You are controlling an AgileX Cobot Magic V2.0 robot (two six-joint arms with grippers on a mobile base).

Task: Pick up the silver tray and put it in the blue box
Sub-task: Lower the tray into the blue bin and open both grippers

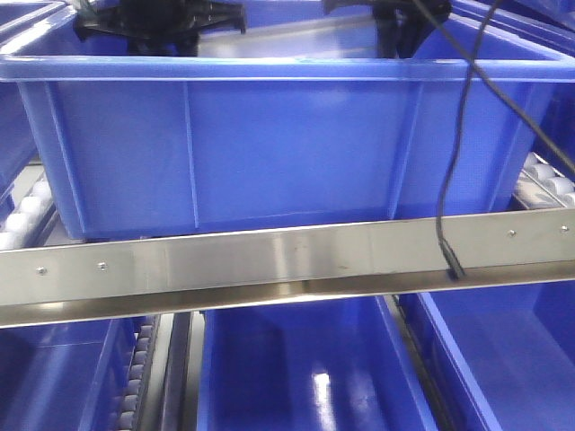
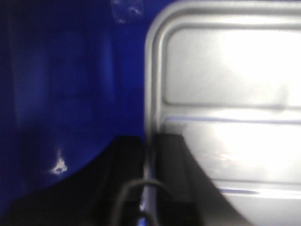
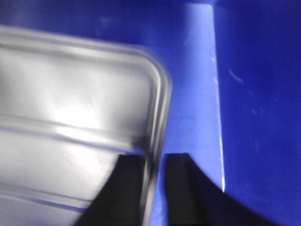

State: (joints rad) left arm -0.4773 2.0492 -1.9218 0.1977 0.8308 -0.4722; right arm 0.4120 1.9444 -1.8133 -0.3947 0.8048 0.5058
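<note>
The silver tray [image 2: 225,94] lies inside the blue box [image 1: 287,153], shiny, with a rolled rim and raised ribs. In the left wrist view my left gripper [image 2: 150,139] straddles the tray's left rim with both black fingers tight against it. In the right wrist view the tray [image 3: 70,108] is blurred. My right gripper [image 3: 154,157] straddles its right rim, and a strip of blue shows between the rim and the outer finger [image 3: 181,188]. In the front view both grippers reach down into the box, left [image 1: 157,22] and right [image 1: 404,22], and the near box wall hides part of the tray.
The box stands on a roller conveyor [image 1: 548,180] behind a steel rail [image 1: 287,260]. A black cable [image 1: 458,144] hangs over the box front. More blue crates [image 1: 305,368] sit below and beside. The box walls [image 3: 254,94] are close to both grippers.
</note>
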